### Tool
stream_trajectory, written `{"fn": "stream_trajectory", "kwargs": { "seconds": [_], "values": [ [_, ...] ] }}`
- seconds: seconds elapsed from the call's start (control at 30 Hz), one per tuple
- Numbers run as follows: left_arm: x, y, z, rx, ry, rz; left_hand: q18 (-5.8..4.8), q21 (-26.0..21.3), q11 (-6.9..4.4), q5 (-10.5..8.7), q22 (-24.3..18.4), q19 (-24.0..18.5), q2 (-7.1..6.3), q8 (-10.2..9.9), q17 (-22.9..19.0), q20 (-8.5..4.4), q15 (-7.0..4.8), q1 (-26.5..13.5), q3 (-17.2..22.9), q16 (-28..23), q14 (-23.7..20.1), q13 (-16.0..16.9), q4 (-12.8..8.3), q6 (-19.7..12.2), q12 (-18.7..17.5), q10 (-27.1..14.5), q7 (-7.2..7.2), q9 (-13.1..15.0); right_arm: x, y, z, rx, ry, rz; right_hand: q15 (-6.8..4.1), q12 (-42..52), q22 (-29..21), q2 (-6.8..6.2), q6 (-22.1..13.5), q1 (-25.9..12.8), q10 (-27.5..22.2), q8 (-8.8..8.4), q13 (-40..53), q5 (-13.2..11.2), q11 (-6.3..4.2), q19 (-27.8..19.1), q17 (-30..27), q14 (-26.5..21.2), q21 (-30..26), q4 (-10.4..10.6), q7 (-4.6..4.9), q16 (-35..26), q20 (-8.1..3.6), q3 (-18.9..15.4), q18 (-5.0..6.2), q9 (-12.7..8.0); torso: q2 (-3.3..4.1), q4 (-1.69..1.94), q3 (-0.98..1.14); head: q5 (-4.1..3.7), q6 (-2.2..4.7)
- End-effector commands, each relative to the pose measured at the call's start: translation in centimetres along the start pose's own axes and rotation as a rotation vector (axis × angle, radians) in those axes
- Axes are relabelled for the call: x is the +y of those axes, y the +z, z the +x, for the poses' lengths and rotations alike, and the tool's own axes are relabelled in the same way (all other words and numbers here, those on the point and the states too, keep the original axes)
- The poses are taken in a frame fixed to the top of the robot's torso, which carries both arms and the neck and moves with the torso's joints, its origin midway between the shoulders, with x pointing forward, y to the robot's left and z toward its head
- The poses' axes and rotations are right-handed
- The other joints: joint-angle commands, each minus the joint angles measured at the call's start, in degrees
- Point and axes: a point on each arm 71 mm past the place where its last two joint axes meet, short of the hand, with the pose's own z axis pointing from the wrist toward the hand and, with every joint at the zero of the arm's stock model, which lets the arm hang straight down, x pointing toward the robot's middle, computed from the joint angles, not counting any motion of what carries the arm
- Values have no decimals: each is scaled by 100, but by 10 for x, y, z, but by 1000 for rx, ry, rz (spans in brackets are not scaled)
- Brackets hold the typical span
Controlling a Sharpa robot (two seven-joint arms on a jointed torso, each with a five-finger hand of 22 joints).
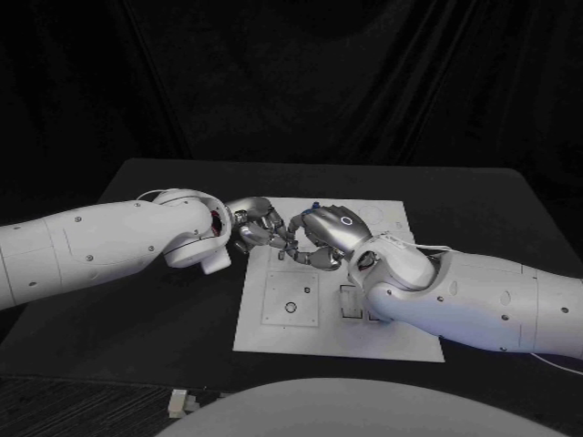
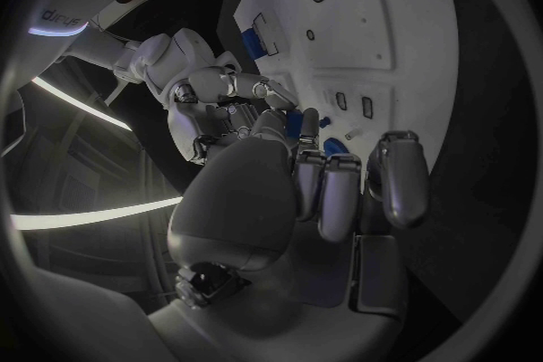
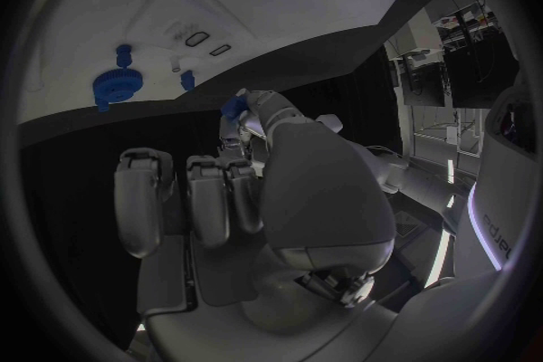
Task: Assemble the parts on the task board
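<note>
Two white arms meet over the task board (image 1: 272,337), the white plate lying mid-table on the black table (image 1: 121,309). Toward the board's near edge sits a raised square panel with a round hole (image 1: 291,308), and just beside it the right arm covers a row of slots. Further in, near the board's left edge, the left hand (image 1: 255,229) and the right hand (image 1: 329,238) come together, fingers almost touching. The left wrist view shows the left hand's fingers curled inward, with a small blue part (image 2: 297,121) among the fingertips of both hands; which hand holds it I cannot tell. The right wrist view shows a blue piece (image 3: 234,105) at the right hand's thumb tip. Beyond, toward the board's far edge, a blue gear-like part (image 3: 116,85) and two small blue pegs stand on the plate
</note>
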Motion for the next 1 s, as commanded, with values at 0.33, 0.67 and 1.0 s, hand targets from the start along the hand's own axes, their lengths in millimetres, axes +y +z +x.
{"fn": "stream_trajectory", "kwargs": {
  "seconds": [0.33,0.67,1.0],
  "values": [
    [-6,3,5,7,-8,30,36,-29,-212,-6,805,-4,322,115,857,-39,-122,660,409,14,364,-156,11,-54,-13,191,3,95,-3,-1,0,15,-14,15,-17,20,1303,-18,-251,-15,617,-248,1506,-198,12,294,1509,596,-100,-24,82,17,-24,101,65,-94,0,0,-1,-17,-1],
    [-4,5,5,-4,-10,2,32,-20,-203,-64,830,12,236,139,865,-35,-117,698,660,19,371,-143,45,-72,-4,209,16,128,-6,-4,-2,2,-12,8,-61,20,1278,-113,-914,-176,617,-618,1506,-1570,-48,256,1509,596,-174,21,107,17,-54,-57,83,-302,-1,-1,0,-15,-1],
    [-1,5,5,-10,-11,-43,33,-44,-183,-292,857,17,100,158,851,-21,-102,646,1110,9,367,-168,69,-125,-24,199,41,173,-17,-20,-17,-63,-6,6,-67,20,1268,-140,-1090,-163,617,-625,1506,-2065,-52,242,1509,596,-210,148,106,17,-63,-242,92,-368,0,-1,0,21,-1]
  ]
}}
